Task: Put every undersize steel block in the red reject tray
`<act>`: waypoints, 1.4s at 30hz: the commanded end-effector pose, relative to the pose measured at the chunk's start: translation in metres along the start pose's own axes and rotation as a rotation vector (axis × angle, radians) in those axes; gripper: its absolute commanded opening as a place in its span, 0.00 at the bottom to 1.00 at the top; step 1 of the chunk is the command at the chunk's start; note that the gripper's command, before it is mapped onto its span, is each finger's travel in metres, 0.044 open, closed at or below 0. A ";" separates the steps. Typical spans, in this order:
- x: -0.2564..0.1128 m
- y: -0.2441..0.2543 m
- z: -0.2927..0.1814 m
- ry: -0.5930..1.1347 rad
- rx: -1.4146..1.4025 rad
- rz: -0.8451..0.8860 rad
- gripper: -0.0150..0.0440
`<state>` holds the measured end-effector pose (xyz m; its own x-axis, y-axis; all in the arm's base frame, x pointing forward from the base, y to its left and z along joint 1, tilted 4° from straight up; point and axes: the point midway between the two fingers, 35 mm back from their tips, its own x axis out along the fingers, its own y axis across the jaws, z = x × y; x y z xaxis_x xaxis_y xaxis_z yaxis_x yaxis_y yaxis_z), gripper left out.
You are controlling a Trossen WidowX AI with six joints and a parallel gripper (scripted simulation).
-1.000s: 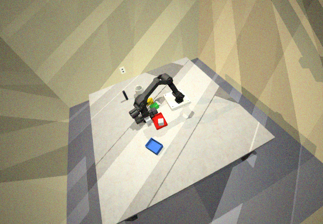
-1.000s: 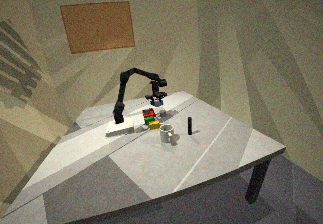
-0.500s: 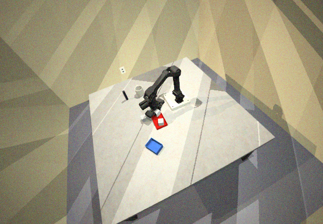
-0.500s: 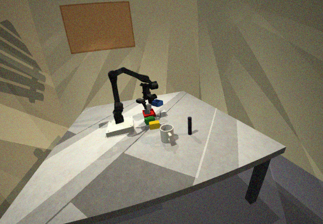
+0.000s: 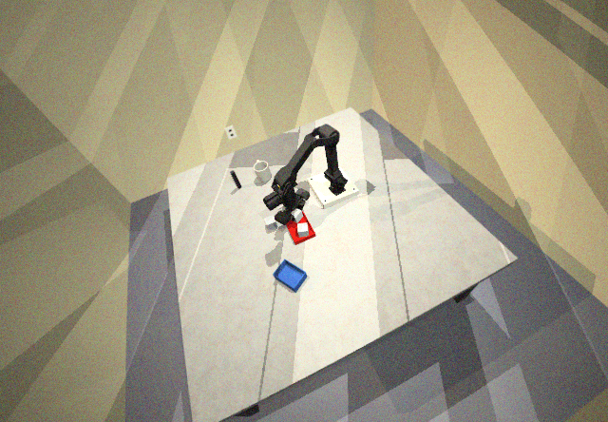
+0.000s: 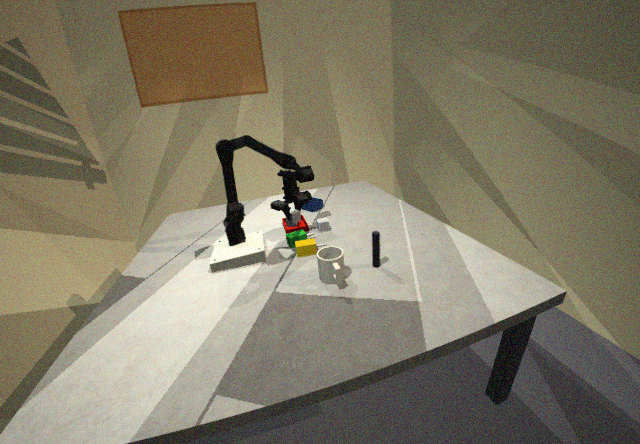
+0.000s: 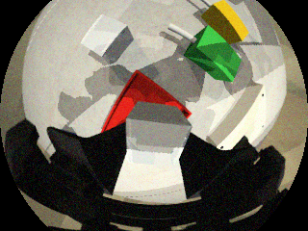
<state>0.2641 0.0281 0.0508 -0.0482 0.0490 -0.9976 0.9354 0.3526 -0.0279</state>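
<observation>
My gripper (image 5: 293, 215) (image 7: 154, 126) is shut on a grey steel block (image 6: 295, 215) (image 7: 158, 127) and holds it above the red tray (image 5: 294, 234) (image 7: 124, 107). Another steel block (image 5: 302, 229) sits in the tray; the held block hides it in the wrist view. A third steel block (image 5: 270, 223) (image 6: 323, 224) (image 7: 107, 38) stands on the table beside the tray. The green gauge (image 6: 296, 237) (image 7: 214, 54) lies on the table, its pale pin (image 7: 180, 32) pointing sideways. Block bores cannot be made out.
A yellow block-shaped piece (image 6: 306, 247) (image 7: 226, 21) lies near the gauge. A blue tray (image 5: 290, 276) (image 6: 313, 204) stands beyond the red tray. A mug (image 5: 261, 173) (image 6: 329, 266) and a black cylinder (image 5: 236, 180) (image 6: 375, 249) stand on the mug's side of the table.
</observation>
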 end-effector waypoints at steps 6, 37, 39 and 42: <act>0.009 0.004 0.002 -0.011 -0.006 0.024 0.25; -0.070 -0.033 0.018 -0.014 -0.005 0.022 1.00; -0.093 -0.060 0.024 -0.015 -0.005 0.020 1.00; -0.120 -0.096 0.025 -0.014 -0.005 0.017 1.00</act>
<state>0.2111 -0.0254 0.1505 -0.0351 0.0467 -0.9983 0.9371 0.3485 -0.0166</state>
